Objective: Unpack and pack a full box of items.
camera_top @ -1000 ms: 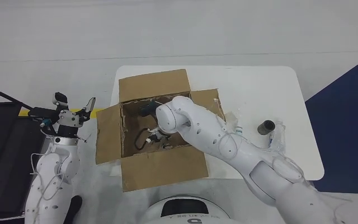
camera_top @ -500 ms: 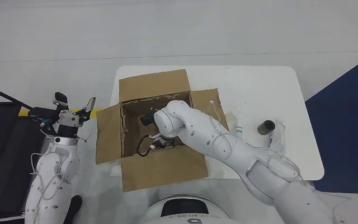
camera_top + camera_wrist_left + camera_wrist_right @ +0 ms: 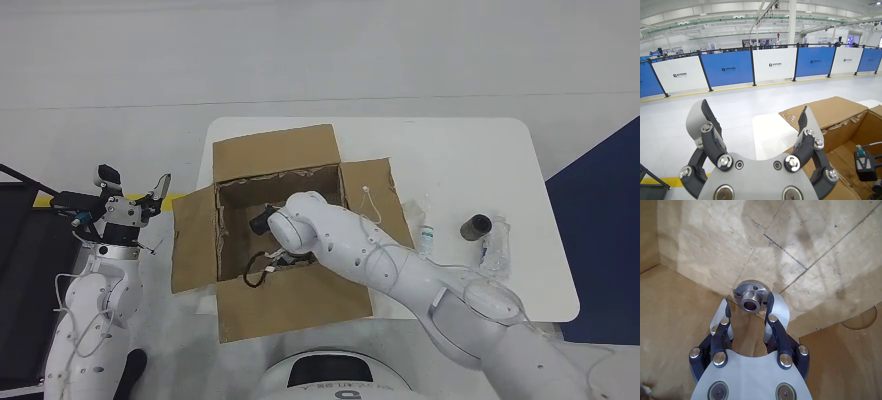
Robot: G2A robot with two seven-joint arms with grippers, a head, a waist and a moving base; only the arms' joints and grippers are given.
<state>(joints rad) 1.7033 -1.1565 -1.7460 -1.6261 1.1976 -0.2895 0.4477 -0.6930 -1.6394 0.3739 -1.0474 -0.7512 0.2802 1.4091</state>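
The open brown cardboard box (image 3: 280, 150) is sitting on the left part of the white rectangular worktop (image 3: 450, 160), with its flaps spread outward. Our right end effector (image 3: 749, 304) is hanging inside it, fingers standing apart on either side of a round steel flanged hub (image 3: 750, 294) lying on the box floor. A black cable (image 3: 252, 272) is hanging from our right wrist on the side near us. Right of the box, a small clear plastic bottle (image 3: 427, 236) is lying on the worktop. Farther right a short dark cylinder (image 3: 476, 227) is standing just beside a clear plastic packet (image 3: 497, 250). We are holding our left end effector (image 3: 755, 108) off the worktop, left of the box, fingers spread.
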